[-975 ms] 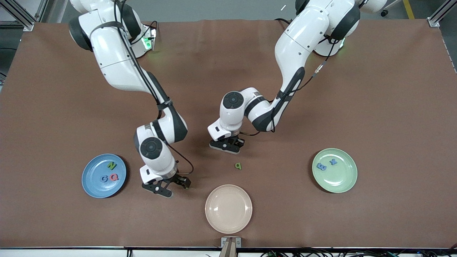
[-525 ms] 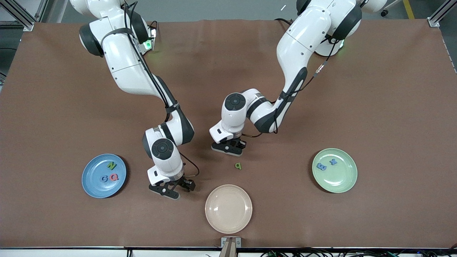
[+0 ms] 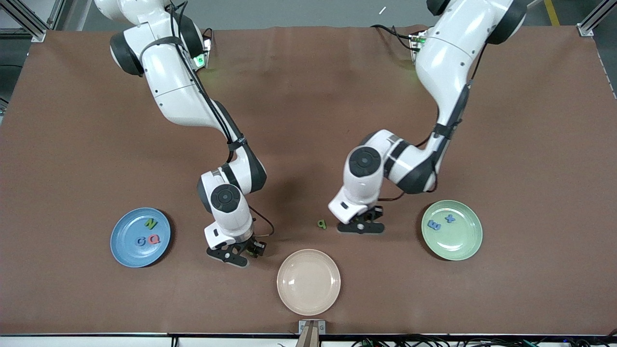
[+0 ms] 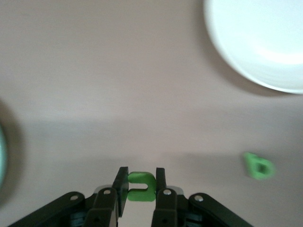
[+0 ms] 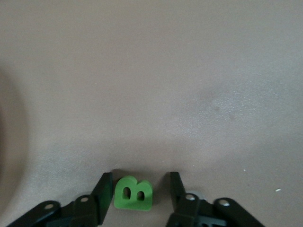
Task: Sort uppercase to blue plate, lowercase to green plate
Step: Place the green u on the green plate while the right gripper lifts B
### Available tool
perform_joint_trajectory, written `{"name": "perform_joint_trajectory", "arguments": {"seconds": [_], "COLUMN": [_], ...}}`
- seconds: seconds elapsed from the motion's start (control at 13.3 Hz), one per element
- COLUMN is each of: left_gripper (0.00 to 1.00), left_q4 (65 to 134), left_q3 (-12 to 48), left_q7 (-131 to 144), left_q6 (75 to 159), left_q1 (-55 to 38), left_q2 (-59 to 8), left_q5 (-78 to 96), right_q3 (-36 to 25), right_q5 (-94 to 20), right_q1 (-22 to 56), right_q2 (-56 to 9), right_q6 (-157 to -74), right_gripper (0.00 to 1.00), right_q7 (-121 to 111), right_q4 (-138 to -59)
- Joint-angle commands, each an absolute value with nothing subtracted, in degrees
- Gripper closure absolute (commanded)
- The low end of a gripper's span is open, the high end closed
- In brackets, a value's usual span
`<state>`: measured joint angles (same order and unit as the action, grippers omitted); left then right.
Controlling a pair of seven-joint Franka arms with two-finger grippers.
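My left gripper [image 3: 361, 225] [image 4: 141, 177] is shut on a green lowercase u [image 4: 140, 187], over the table between a green q-shaped letter [image 3: 321, 224] [image 4: 259, 165] and the green plate [image 3: 460, 243]. That plate holds a blue E-like piece [image 3: 434, 225] and a blue cross [image 3: 450, 218]. My right gripper [image 3: 245, 251] [image 5: 141, 184] is down at the table with a green B [image 5: 134, 194] between its open fingers: one finger touches it, the other stands apart. The blue plate [image 3: 121, 250] holds a green N [image 3: 151, 223], a blue G [image 3: 140, 241] and a red Q [image 3: 154, 238].
A cream plate [image 3: 308, 282] [image 4: 265, 47] sits near the table's front edge, between the two grippers and nearer the front camera. The green plate's rim [image 4: 1, 156] shows at the edge of the left wrist view.
My left arm has swung from the table's middle toward the green plate, carrying the u. The right gripper has shifted a little toward the cream plate and narrowed its fingers around the B.
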<state>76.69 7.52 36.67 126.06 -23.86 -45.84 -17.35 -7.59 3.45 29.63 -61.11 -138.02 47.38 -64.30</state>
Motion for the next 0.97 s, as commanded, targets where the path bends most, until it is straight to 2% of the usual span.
{"name": "perform_joint_trajectory", "arguments": {"seconds": [0.0, 0.22, 0.3, 0.45, 0.53, 0.6, 0.67, 0.82, 0.9], "left_gripper": [0.96, 0.97, 0.97, 0.99, 0.99, 0.95, 0.80, 0.14, 0.00], "left_q4": [78.7, 80.5, 81.7, 82.8, 83.3, 83.5, 83.8, 83.8, 83.8], "left_q3": [8.7, 14.6, 16.5, 17.2, 17.1, 17.0, 17.0, 17.0, 17.0], "left_q7": [34.4, 26.4, 25.8, 25.3, 24.8, 24.7, 24.6, 23.7, 24.3], "left_q6": [121.7, 120.8, 120.8, 120.9, 121.3, 121.4, 121.3, 121.3, 121.1], "left_q1": [-15.9, -2.2, 1.6, 5.3, 6.0, 6.4, 7.4, 7.9, 7.8], "left_q2": [-42.7, -42.5, -42.5, -43.6, -44.3, -44.6, -44.6, -44.6, -44.2], "left_q5": [-17.5, -16.6, -16.6, -16.7, -16.7, -17.0, -17.2, -17.2, -17.2], "right_q3": [-7.8, -7.8, -7.8, -7.6, -7.6, -7.6, -7.2, -6.5, -6.2], "right_q5": [4.0, 4.0, 4.0, 3.8, 3.6, 3.3, 3.3, 2.8, 2.7], "right_q1": [30.2, 30.7, 30.7, 30.8, 30.4, 29.2, 27.0, 23.4, 21.4], "right_q2": [-62.1, -62.1, -62.1, -62.0, -61.7, -60.8, -59.8, -56.9, -55.9], "right_q6": [-137.9, -137.8, -137.8, -137.7, -137.6, -136.4, -133.1, -127.9, -125.6], "right_gripper": [0.53, 0.61, 0.68, 0.90, 0.97, 0.99, 1.00, 1.00, 1.00], "right_q7": [49.0, 49.1, 49.0, 49.1, 49.0, 48.6, 47.0, 37.2, 32.7], "right_q4": [-63.5, -63.6, -63.7, -63.7, -63.8, -63.7, -63.5, -63.5, -63.5]}}
